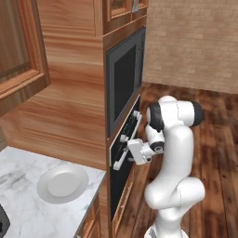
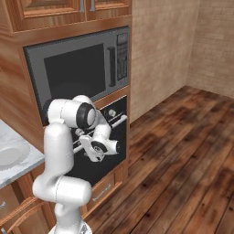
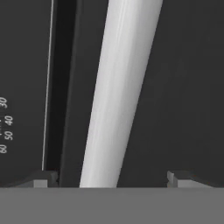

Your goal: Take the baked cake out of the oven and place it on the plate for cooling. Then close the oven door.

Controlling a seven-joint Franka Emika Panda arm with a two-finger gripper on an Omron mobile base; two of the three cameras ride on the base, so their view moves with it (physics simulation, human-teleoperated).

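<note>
While the oven door (image 2: pixel 98 151) is shut flat against the cabinetry, the job looks to be at its very start: nothing has been pulled open, the cake is presumably inside behind that black panel and cannot be seen, and the plate (image 1: pixel 62 183) sits bare on the marble surface (image 1: pixel 28 209) to the left of the oven. Closest to me is the white arm, bent forward with its hand right up at the door. The fingers (image 3: pixel 113 177) are spread wide, one dark tip low on either side of the long silver handle (image 3: pixel 118 92), so the bar runs between them without being pinched; from the hand camera it has clear space on both sides and leans slightly across the picture. From the left base view the gripper (image 1: pixel 131 153) meets the handle (image 1: pixel 126 142) partway along its length, just below the row of silver knobs (image 1: pixel 123 138). My guess is that squeezing onto the bar and pulling the door down comes next; after that come lifting out the cake, setting it on the plate, and shutting the door again. Further back, above the oven (image 2: pixel 103 137), is the grey-framed microwave (image 2: pixel 77 68), then wooden cupboards, a brick wall and dark plank floor.
</note>
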